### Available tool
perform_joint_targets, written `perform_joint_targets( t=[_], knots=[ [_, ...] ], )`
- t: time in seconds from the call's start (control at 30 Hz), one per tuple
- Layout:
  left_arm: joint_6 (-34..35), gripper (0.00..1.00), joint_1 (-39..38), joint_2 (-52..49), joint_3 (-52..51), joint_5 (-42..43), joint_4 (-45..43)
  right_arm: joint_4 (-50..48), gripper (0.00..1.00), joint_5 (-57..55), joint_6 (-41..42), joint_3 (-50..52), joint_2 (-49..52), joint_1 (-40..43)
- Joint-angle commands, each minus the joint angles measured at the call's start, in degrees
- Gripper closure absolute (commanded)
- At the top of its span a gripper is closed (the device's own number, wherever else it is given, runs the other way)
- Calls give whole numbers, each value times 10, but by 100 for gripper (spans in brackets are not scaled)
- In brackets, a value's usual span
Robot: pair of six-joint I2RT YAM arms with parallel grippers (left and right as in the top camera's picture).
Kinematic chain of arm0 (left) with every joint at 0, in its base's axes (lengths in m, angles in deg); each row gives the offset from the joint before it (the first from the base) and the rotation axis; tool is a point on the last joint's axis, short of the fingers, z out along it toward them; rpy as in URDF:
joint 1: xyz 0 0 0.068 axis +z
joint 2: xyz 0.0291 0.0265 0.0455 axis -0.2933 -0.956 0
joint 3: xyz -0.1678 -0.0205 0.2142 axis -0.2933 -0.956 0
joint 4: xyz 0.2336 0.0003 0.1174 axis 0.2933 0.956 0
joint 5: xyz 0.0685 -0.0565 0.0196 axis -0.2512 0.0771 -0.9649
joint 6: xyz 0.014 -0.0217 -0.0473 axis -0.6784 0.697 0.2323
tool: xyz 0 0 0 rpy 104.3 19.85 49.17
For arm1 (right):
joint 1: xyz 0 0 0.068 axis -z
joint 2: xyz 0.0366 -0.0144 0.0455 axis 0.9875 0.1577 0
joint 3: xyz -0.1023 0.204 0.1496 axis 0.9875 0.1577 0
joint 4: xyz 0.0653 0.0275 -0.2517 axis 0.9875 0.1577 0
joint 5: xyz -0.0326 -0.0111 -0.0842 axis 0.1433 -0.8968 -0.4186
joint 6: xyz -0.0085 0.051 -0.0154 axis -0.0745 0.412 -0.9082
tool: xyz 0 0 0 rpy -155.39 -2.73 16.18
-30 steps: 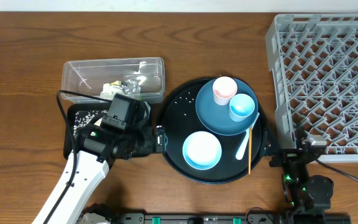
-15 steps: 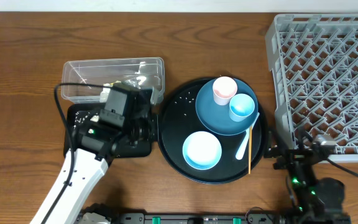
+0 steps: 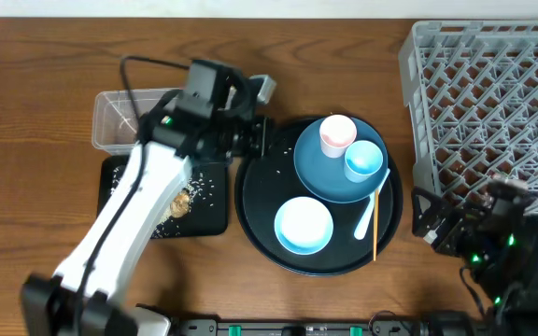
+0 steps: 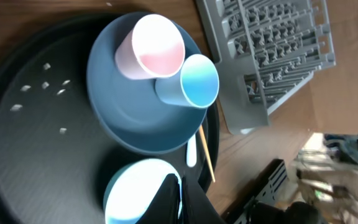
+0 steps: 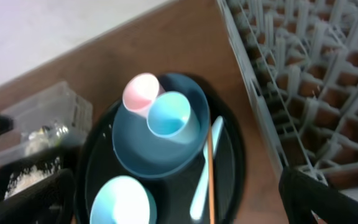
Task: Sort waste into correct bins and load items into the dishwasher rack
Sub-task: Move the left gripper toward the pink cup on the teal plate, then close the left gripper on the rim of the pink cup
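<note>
Left tool (image 4: 178, 196), pinched shut and empty, hangs at ten o'clock of the round tray (image 3: 261, 201), probably to reach for a cup; right tool (image 5: 173, 190) gapes empty

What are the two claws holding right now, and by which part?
Nothing. The left gripper is shut with nothing in it; the right gripper stands open, also empty.

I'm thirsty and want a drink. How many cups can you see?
2. The pinkish-white cup and the light blue cup stand side by side on the dark blue plate. The left arm covers part of the clear tub, so something could hide there.
</note>
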Motion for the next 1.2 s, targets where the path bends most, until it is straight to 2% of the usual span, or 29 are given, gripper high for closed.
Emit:
perform_joint_targets(
  t=[0.0,0.2,0.37,0.4,0.43,0.57,0.83,1.17],
  knots=[
    [-24,94,-2,-42,17,54,-44,25,1,2,-26,-52,48,4],
    [16,94,-25,-87,17,48,-122,51,1,2,-27,-51,77,4],
    [75,86,-64,-114,17,-80,-155,72,1,5,-47,-46,86,4],
    [81,83,-73,-117,17,-104,-161,77,1,5,-47,-46,87,4],
    [85,68,-79,-118,17,-123,-163,83,1,5,-47,-46,88,4],
    [89,54,-102,-119,16,-208,-164,97,1,4,-62,-43,88,4],
    [133,49,-139,-129,16,-322,-169,97,1,4,-61,-25,88,4],
    [168,49,-147,-183,16,-322,-207,103,1,4,-61,-23,88,4]
  ],
)
